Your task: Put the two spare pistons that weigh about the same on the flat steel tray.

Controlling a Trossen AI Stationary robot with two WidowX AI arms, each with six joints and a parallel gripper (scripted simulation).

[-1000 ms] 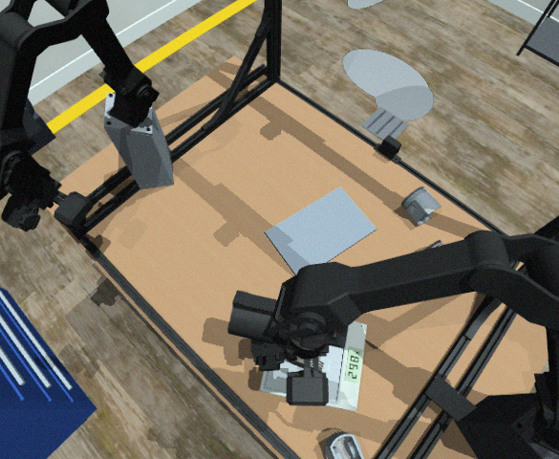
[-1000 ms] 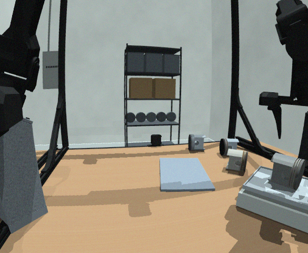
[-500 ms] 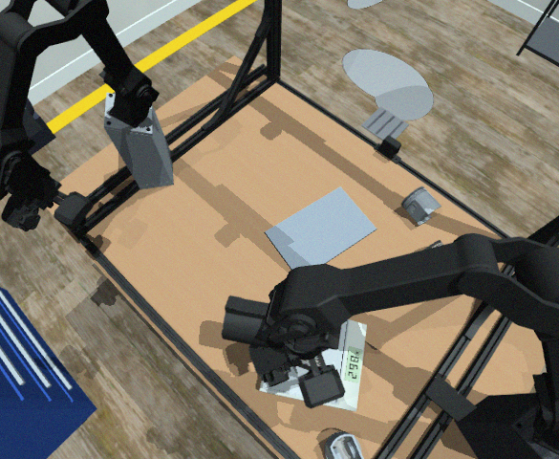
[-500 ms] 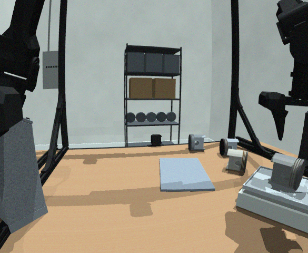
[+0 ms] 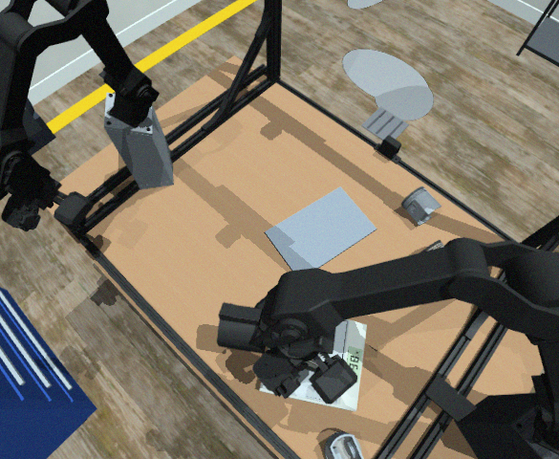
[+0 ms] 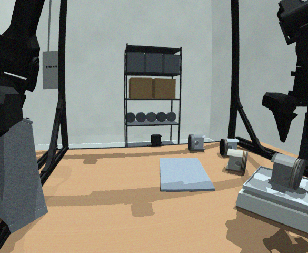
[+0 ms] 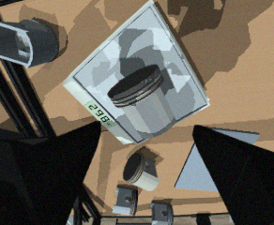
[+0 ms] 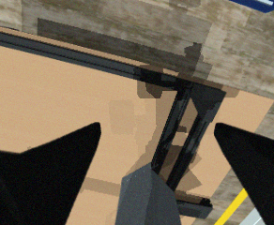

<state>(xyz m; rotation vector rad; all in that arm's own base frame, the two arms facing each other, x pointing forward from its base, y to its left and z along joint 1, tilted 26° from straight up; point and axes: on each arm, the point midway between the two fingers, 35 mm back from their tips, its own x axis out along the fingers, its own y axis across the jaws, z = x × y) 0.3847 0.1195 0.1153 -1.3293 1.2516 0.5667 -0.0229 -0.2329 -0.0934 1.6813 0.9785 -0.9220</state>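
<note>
A piston (image 7: 139, 98) (image 6: 287, 169) lies on its side on the white scale (image 7: 170, 47) (image 6: 279, 206) (image 5: 354, 395), whose display (image 7: 99, 112) reads 298. My left gripper (image 7: 147, 128) (image 5: 309, 380) is open and empty, hanging above that piston. The flat steel tray (image 5: 321, 227) (image 6: 185, 174) (image 7: 204, 166) lies bare in the middle of the bench. Three pistons (image 6: 197, 142) (image 6: 228, 145) (image 6: 237, 160) lie beyond the tray, apart from it; they also show in the left wrist view (image 7: 161, 211) (image 7: 126, 199) (image 7: 141, 171). Another piston (image 7: 22, 41) (image 5: 343, 447) lies near the bench edge past the scale. My right gripper (image 8: 157, 127) is open and empty, high over the far bench corner.
Black frame rails (image 5: 145, 306) run along the bench edges, with upright posts (image 6: 234, 81) at the corners. A grey pedestal stands under the right arm. A small black camera block (image 5: 390, 146) sits on the rim. A shelf rack (image 6: 152, 95) stands behind.
</note>
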